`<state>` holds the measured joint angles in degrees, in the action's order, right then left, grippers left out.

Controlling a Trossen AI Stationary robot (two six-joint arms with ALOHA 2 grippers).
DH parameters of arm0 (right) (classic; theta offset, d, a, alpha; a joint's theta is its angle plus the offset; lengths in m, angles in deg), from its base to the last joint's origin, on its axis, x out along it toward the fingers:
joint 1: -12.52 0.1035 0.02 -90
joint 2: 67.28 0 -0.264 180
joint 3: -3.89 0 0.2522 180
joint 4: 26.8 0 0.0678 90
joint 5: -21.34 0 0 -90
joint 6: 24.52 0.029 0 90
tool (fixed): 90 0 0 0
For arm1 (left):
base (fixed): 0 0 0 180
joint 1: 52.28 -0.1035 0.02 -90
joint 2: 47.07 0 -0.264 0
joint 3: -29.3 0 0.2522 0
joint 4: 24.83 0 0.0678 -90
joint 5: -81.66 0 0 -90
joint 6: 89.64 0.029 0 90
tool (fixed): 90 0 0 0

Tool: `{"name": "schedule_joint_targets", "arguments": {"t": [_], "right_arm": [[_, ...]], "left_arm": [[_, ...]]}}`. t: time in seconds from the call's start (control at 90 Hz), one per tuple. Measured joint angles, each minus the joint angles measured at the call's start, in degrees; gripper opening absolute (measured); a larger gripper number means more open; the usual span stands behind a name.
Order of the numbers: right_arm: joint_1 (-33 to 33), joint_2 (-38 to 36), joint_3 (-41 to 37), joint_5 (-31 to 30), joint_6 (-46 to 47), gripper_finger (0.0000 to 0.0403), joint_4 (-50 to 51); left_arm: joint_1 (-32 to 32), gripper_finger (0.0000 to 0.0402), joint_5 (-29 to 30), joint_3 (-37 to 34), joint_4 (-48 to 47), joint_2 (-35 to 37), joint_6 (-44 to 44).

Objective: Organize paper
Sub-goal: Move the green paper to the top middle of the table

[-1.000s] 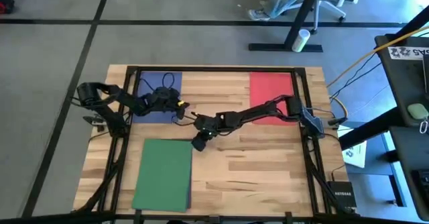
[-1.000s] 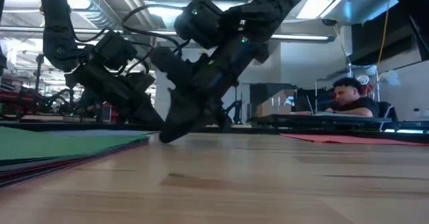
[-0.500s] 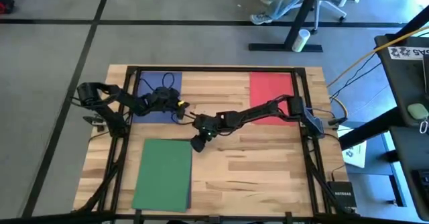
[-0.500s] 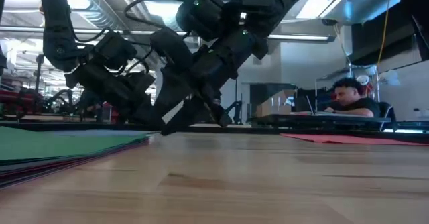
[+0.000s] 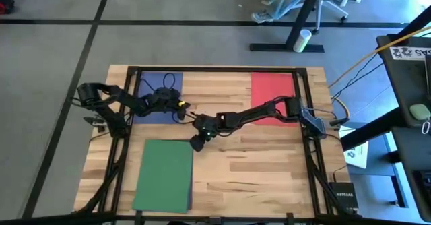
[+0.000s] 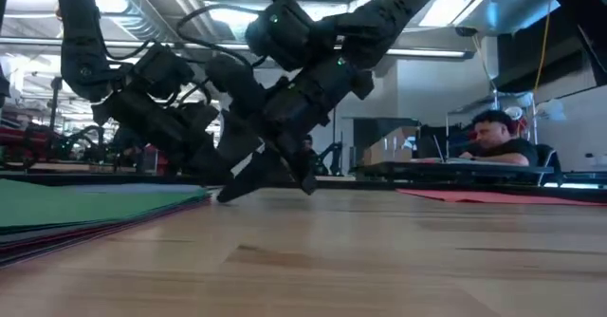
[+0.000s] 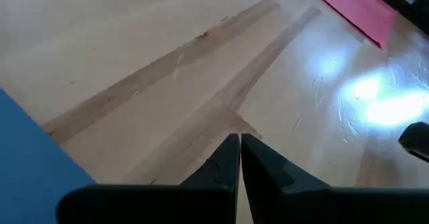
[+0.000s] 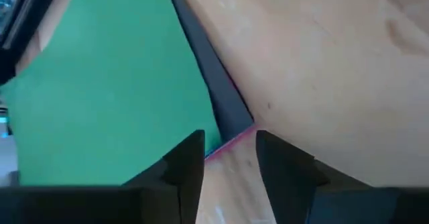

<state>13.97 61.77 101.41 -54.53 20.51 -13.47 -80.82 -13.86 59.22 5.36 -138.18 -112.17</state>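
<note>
The right gripper has been tipped lower toward the green sheet, fingers apart, empty. Beneath it, dark and pink sheets are mostly hidden. The left gripper is closed, empty.

Dark and pink sheets beneath the green sheet (only thin edges showing), count unclear.

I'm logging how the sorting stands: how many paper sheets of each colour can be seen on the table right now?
Blue sheet: 1
Red sheet: 1
Green sheet: 1
Dark grey sheet, edge showing under the green: 1
Pink sheet, only a sliver at the stack's corner: 1
Total: 5 visible; more may lie hidden in the stack.
</note>
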Motion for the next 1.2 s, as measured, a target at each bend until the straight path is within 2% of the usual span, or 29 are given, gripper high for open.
{"name": "schedule_joint_targets", "arguments": {"t": [0.189,0.378,0.422,0.789,1.111,1.2], "right_arm": [[0.0,0.0,0.0,0.1,0.0,0.0109,0.1],[0.1,0.1,0.0,-2.5,-1.8,0.0018,0.7],[0.1,0.1,0.0,-3.0,-2.0,0.0008,0.7],[0.1,0.2,0.0,-3.6,-3.3,0.0,1.2],[-1.4,-4.5,-0.1,-8.0,-8.1,0.0,10.2],[-2.0,-5.2,-0.1,-5.1,-7.9,0.0001,10.2]], "left_arm": [[0.0,0.0,0.0,0.0,-0.1,0.0,0.0],[0.0,0.0,0.0,0.0,-0.1,0.0,0.2],[0.0,0.0,0.0,0.0,-0.2,0.0,0.2],[0.0,0.0,0.0,0.0,-0.4,0.0,0.2],[0.0,0.0,0.0,0.0,-1.0,0.0,0.4],[0.0,0.0,0.0,0.0,-1.1,0.0,0.4]]}}
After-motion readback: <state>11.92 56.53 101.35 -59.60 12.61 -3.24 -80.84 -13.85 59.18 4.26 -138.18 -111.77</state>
